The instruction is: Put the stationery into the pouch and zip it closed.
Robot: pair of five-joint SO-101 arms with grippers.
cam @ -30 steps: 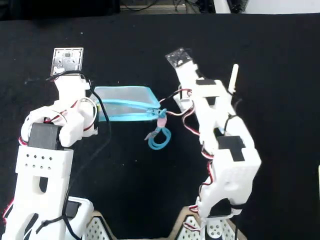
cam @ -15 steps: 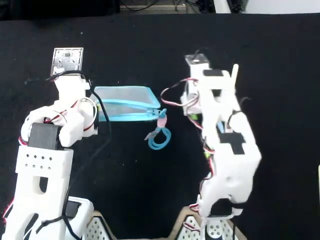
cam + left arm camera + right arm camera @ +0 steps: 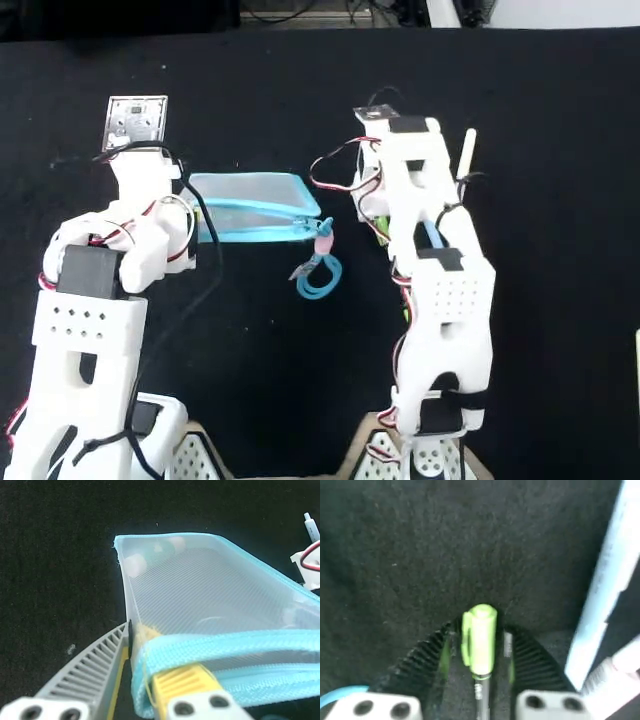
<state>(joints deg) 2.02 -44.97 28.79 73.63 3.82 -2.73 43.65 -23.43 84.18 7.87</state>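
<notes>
So the right gripper [image 3: 478,625] has its fingers closing on a green pen [image 3: 479,645], I'd guess so it can slide nose-first into the pouch. The left gripper [image 3: 136,647] is pinching the pouch [image 3: 210,580] by one end, probably to keep it steady while stuff goes in. The pouch has its left end held up off the bench [image 3: 250,380] between the arms, toward the far edge, with a blue loop [image 3: 320,277] on the zip pull. A white stick [image 3: 466,155] sits just beside the right arm, likely next up.
</notes>
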